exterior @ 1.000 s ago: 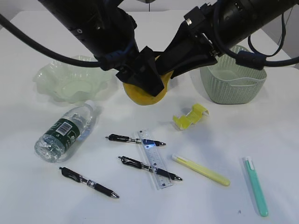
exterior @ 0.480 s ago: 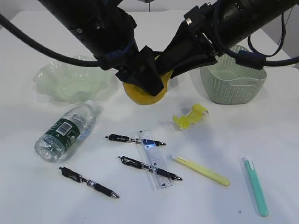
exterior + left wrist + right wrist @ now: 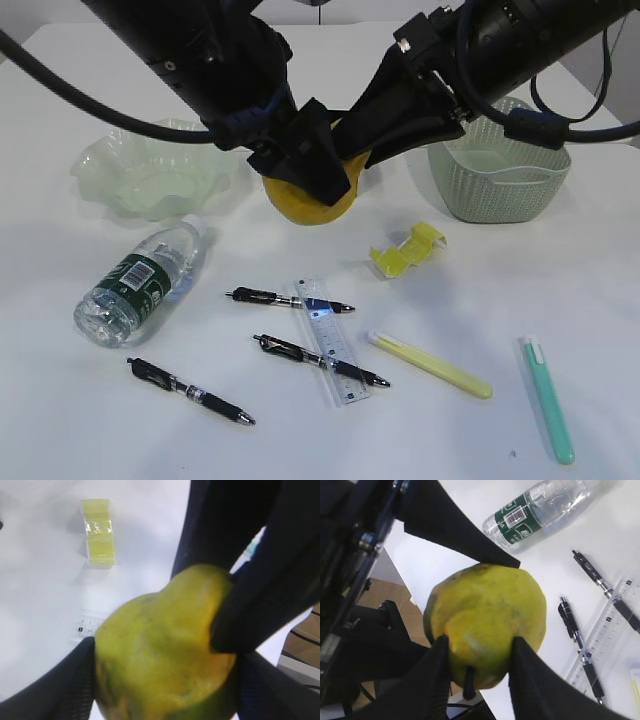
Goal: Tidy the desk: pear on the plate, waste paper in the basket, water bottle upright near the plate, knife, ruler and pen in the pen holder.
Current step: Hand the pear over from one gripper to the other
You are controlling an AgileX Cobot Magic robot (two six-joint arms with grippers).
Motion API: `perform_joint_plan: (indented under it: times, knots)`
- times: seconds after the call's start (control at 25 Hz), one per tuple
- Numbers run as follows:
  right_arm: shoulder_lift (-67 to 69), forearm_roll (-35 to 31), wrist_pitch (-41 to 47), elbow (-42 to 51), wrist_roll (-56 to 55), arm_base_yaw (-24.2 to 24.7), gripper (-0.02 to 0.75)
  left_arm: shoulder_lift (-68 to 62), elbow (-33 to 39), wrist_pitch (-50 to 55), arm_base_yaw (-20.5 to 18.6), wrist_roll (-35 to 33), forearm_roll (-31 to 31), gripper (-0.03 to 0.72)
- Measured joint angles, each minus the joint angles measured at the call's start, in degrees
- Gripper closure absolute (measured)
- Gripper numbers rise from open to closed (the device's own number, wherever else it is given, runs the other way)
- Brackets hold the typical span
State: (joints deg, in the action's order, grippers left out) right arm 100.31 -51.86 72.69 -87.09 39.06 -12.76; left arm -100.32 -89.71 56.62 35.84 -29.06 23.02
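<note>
Both grippers, left (image 3: pixel 165 680) and right (image 3: pixel 477 662), clamp the pear (image 3: pixel 308 203) above the white desk (image 3: pixel 500 290), bottle (image 3: pixel 140 280) lying below-left.

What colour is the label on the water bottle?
Dark green with white print, on the water bottle lying on its side; it shows best in the right wrist view.

Yellow pear (image 3: pixel 305 205), sage woven-pattern basket (image 3: pixel 500 185)
</note>
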Motion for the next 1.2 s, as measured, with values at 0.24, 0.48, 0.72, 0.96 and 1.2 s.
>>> perform_joint_plan:
  times: [0.24, 0.48, 0.72, 0.96, 1.2]
  knots:
    - [0.0, -0.2, 0.0, 0.0, 0.1, 0.0, 0.43, 0.0, 0.0, 0.4, 0.0, 0.0, 0.2, 0.182]
    - [0.0, -4.9, -2.7, -0.1, 0.4, 0.0, 0.416, -0.3, 0.0, 3.3, 0.3, -0.2, 2.0, 0.182]
    - [0.0, -4.8, -2.7, -0.1, 0.4, 0.0, 0.413, -0.4, 0.0, 3.6, 0.4, -0.4, 2.0, 0.183]
    - [0.0, -2.3, -2.8, -0.1, -1.7, 0.0, 0.337, -0.5, 0.0, 3.6, 0.5, -0.4, 2.0, 0.183]
    - [0.0, -1.5, -2.8, -0.1, -3.9, 0.0, 0.162, -0.5, 0.0, 4.0, 0.5, -0.4, 1.6, 0.183]
